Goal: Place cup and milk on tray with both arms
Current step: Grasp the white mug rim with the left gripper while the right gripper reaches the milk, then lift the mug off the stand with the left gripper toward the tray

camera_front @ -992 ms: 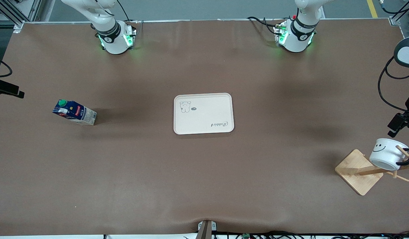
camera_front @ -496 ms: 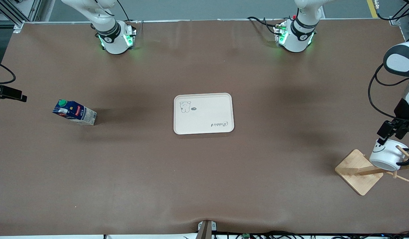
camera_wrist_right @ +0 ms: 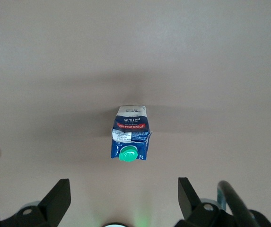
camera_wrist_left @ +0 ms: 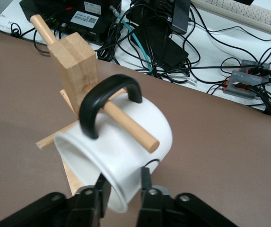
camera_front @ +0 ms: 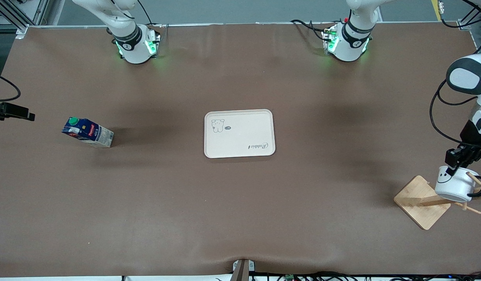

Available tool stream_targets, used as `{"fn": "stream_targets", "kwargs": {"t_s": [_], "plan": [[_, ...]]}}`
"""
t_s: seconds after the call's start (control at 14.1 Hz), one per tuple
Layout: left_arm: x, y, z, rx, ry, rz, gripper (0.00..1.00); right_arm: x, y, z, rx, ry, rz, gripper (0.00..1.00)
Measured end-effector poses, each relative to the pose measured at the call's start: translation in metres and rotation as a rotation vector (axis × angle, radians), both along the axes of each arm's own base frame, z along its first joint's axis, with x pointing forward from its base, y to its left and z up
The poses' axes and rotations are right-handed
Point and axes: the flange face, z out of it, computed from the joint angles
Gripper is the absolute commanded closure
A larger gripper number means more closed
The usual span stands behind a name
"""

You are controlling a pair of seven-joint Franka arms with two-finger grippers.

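Cup (camera_front: 455, 183): hangs by its black handle (camera_wrist_left: 108, 101) on a peg (camera_wrist_left: 126, 124) of the wooden rack (camera_front: 424, 201), at the left arm's end of the table, mouth tilted off to one side, smiley face toward the tray. Not on the tray.

Left gripper (camera_wrist_left: 121, 188): at the cup's rim. In the left wrist view the rim sits between the two fingers (camera_wrist_left: 145, 187), one on each side of the wall. Fingers are closing on the wall but still stand apart; they do not clamp it yet.

Milk (camera_front: 87, 132): stands upright on the table at the right arm's end, well apart from the tray, green cap (camera_wrist_right: 127, 154) on top, red label showing. Not on the tray.

Right gripper (camera_wrist_right: 124, 198): up in the air over the milk. In the right wrist view the fingers (camera_wrist_right: 58, 197) are spread wide apart with the carton seen between them, nothing held. In the front view only a black part of this arm shows at the table's edge.

Tray (camera_front: 239, 133): flat at mid-table, between the two arms' ends, bear drawing and script lettering showing, nothing on it.
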Motion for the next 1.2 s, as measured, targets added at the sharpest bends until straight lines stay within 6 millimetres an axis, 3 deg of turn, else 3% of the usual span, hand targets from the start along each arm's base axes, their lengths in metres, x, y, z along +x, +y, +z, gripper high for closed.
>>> {"fn": "stream_targets", "kwargs": {"t_s": [0.21,0.5,0.71,0.92,1.2], "plan": [[0.002,-0.015,0.007,0.006,-0.011,-0.034,1.00,0.007,-0.011,-0.037,0.013,0.067,-0.018,0.00],[0.003,-0.028,0.014,0.010,-0.022,-0.060,1.00,0.008,-0.010,-0.044,0.015,0.090,-0.038,0.00],[-0.001,-0.048,0.024,0.007,-0.008,-0.096,1.00,0.011,-0.008,-0.056,-0.018,0.122,-0.169,0.00],[-0.002,-0.105,0.038,-0.004,0.007,-0.186,1.00,0.017,0.005,-0.067,-0.025,0.143,-0.175,0.00],[-0.011,-0.175,0.038,-0.107,0.106,-0.171,1.00,0.022,0.021,-0.072,-0.012,0.139,-0.097,0.00]]}}
